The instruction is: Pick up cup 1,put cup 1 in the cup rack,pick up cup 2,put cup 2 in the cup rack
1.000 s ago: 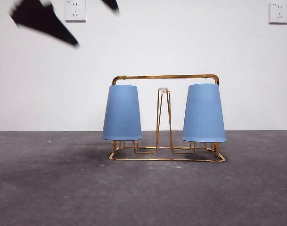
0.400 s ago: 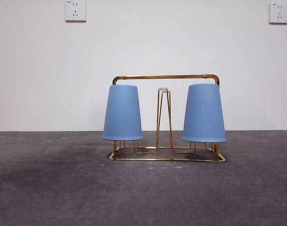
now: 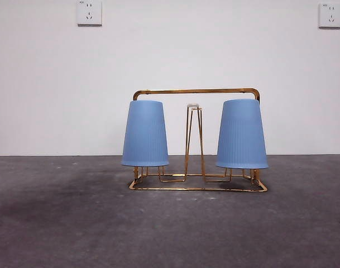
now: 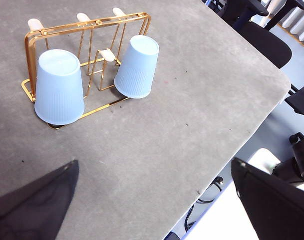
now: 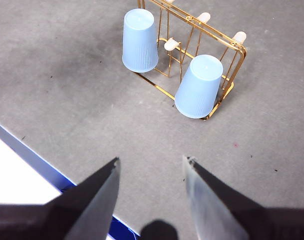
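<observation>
Two pale blue ribbed cups hang upside down on the gold wire cup rack, one on the left and one on the right, with a bare pale-tipped prong between them. No arm shows in the front view. My left gripper is open, high above the table and well clear of the rack and its cups. My right gripper is also open, raised and away from the rack and both cups.
The rack stands on a grey table before a white wall with two sockets. The table's rounded edge has black chairs beyond it. A blue-trimmed table edge lies near the right gripper.
A black arm that showed at the front view's top left one second ago has pulled up out of view. The cups and rack have not moved.
</observation>
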### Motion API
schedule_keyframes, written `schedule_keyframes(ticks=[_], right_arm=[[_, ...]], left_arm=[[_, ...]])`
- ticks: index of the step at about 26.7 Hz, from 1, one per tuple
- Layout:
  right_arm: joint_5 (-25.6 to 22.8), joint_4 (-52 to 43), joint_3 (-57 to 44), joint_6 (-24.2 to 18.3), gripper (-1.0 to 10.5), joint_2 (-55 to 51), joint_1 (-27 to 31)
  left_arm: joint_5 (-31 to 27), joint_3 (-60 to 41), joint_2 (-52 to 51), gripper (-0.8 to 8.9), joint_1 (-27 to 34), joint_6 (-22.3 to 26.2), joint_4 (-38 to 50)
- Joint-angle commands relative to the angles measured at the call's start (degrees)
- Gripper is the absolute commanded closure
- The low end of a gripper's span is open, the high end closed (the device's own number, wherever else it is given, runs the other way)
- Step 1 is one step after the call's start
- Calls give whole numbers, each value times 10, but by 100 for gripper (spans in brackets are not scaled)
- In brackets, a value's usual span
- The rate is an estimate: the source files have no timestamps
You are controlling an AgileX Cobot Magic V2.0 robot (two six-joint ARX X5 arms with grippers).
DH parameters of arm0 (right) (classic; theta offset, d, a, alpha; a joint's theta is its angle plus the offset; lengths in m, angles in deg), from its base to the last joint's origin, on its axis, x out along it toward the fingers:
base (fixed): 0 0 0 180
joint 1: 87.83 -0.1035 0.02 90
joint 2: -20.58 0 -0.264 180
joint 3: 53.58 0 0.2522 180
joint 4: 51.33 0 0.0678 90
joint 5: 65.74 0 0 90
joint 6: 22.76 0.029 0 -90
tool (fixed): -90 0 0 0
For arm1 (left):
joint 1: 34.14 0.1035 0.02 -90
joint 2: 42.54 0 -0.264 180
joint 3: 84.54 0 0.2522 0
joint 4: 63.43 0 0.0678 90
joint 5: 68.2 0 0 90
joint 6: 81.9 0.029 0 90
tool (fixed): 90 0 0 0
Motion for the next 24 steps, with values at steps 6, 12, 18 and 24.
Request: schedule_keyframes(ticks=[6,12,18,24], right_arm=[[2,14,-3,6,955,0,0],[2,14,-3,7,946,0,0],[1,14,-3,6,946,0,0],[1,14,-3,6,946,0,0]], left_arm=[[-2,-2,0,821,-1,-2,2],[-2,-2,0,818,-1,0,2],[-2,-2,0,818,-1,0,1],[-2,-2,2,818,-1,0,-44]])
